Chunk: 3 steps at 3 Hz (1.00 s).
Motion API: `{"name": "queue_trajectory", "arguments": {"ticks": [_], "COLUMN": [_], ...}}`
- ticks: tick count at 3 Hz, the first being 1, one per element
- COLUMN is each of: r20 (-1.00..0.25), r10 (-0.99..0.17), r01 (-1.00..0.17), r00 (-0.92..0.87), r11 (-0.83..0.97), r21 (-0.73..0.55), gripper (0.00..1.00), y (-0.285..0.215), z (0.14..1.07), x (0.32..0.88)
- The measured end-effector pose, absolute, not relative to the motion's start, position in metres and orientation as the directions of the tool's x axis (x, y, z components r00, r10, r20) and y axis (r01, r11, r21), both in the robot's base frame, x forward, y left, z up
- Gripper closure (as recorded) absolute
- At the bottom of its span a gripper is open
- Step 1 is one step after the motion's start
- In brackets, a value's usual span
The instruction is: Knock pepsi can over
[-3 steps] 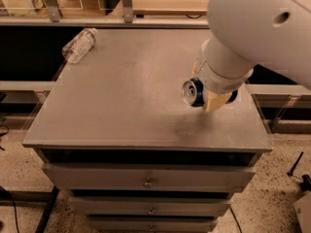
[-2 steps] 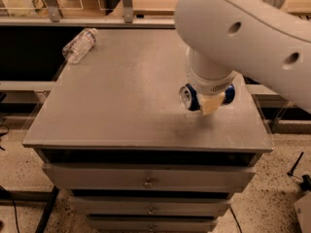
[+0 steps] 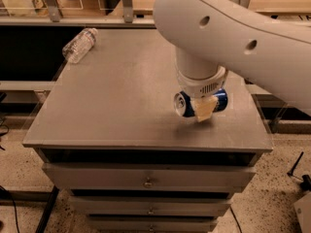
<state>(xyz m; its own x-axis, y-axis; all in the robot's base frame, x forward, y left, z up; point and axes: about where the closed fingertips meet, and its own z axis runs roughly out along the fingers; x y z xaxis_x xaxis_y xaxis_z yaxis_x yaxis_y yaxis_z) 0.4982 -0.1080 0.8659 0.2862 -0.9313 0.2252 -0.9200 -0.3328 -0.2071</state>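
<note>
Below and nearer than the claw (image 3: 204,108), the bench (image 3: 112,106) shows a stack of drawers (image 3: 146,182) with small knobs. The claw hangs low at the bench's right side, and I cannot tell whether it is spread or pinching. Directly under it the pepsi can (image 3: 183,104) lies on its side, its silver end facing left, so the knock looks done. The grey top is flat and dull. Far off to the claw's upper left lies a clear water bottle (image 3: 79,45), with railing posts beyond.

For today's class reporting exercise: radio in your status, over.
Gripper low, at stout dark blue drink can with silver top. Can lying on its side. Clear plastic bottle lies far-left, well apart, not in way.
</note>
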Motion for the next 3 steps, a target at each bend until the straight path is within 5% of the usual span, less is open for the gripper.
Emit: {"name": "queue_trajectory", "arguments": {"ticks": [1, 3], "r20": [0.227, 0.164], "r10": [-0.931, -0.945], "r01": [-0.92, -0.931], "r00": [0.285, 0.284], "r11": [-0.332, -0.313], "r21": [-0.207, -0.189], "gripper": [0.0, 0.0], "y": [-0.1089, -0.1074], "z": [0.8657, 0.8604], "x": [0.4974, 0.5019]}}
